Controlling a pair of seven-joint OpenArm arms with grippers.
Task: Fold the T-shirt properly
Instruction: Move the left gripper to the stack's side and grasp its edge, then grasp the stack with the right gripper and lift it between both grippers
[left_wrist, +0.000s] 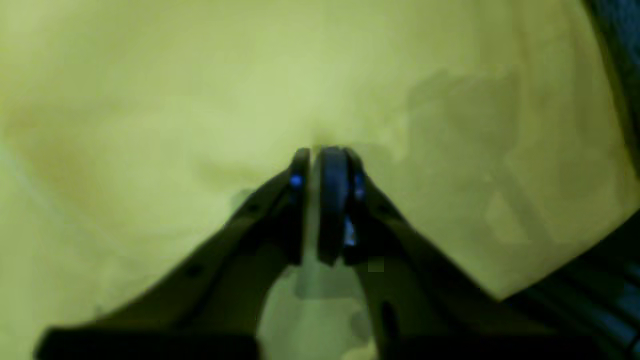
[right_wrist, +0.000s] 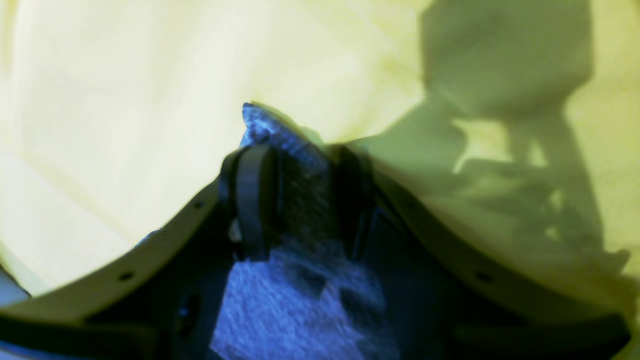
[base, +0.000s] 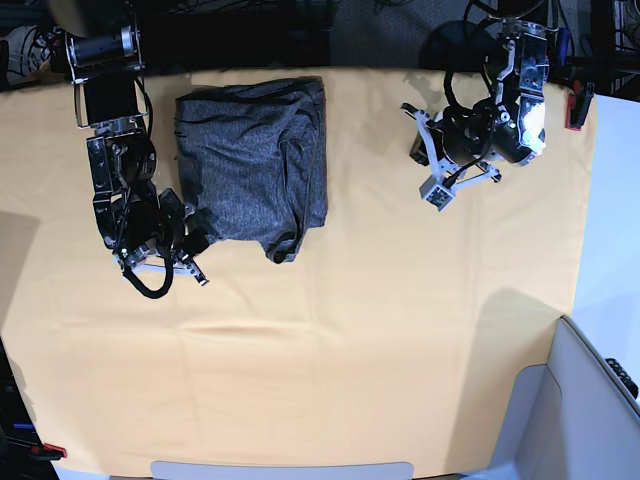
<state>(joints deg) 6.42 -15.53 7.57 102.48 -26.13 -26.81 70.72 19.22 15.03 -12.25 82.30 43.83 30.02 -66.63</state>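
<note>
Right jaws (right_wrist: 295, 165): I see them pinched on a corner of the T-shirt (base: 255, 165), mottled grey knit filling the gap between the two pads and poking out past the tips. Left jaws (left_wrist: 320, 160): nearly closed, a thin slit between the pads, nothing in them, tips well above bare yellow cloth (left_wrist: 150, 100).

Count: one T-shirt, two arms, one cloth over the bench. The base view shows what neither wrist view does: the T-shirt lies in a folded, roughly rectangular bundle at the far left of the bench, a loop of hem hanging from its near right corner, and the right jaws meet it at its near left corner. The left arm (base: 480, 130) sits well apart, at the far right.

Only the right wrist view shows the fabric inside the grip; from above that contact is hidden by the arm. Both wrist views are blurred, and the sleeves cannot be made out.
</note>
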